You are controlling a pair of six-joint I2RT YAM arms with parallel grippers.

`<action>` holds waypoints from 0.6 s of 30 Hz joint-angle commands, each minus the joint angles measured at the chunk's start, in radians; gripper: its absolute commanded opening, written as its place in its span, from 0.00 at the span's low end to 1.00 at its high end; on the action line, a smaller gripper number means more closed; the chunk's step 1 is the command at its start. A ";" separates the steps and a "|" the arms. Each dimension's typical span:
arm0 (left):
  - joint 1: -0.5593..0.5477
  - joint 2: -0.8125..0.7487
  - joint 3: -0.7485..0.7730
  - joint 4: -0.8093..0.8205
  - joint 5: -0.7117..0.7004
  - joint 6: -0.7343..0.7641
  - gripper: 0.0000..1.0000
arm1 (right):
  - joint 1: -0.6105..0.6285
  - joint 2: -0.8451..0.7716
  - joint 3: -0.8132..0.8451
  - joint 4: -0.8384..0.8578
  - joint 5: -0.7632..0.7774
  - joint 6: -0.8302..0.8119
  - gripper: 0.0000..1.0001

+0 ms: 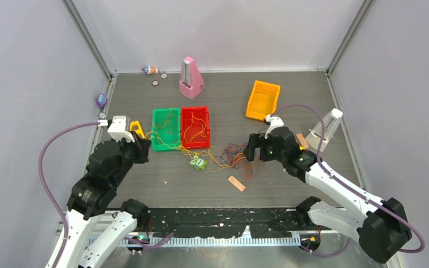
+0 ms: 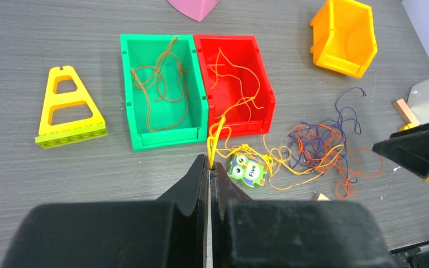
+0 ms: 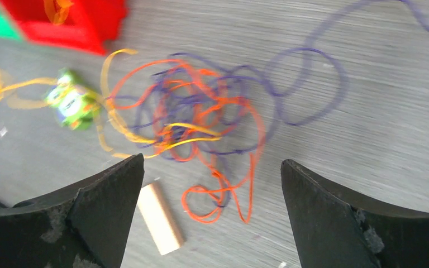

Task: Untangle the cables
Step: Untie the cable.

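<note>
While the left gripper [image 2: 209, 167] pinches a yellow strand [image 2: 210, 151] just by the green bin, right gripper [image 3: 211, 163] spread wide over the tangled cables [image 3: 201, 111], gripping nothing

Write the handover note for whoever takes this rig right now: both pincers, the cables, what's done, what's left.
Left pincer: shut on a yellow strand by the green bin.
Right pincer: open, above the tangle, holding nothing.
Cables: orange, yellow and purple strands knotted together right of the red bin.
Done: one strand lies in the green bin, one in the red bin.
Left: pull the yellow strand free, then separate the rest.
</note>
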 commanded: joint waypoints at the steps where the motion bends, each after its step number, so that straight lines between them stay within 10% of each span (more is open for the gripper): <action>1: 0.005 0.012 0.016 0.065 0.048 0.043 0.00 | 0.134 0.019 0.074 0.113 -0.111 -0.122 0.97; 18: 0.005 -0.009 0.069 0.030 0.069 0.046 0.00 | 0.441 0.523 0.355 0.397 -0.002 -0.258 0.95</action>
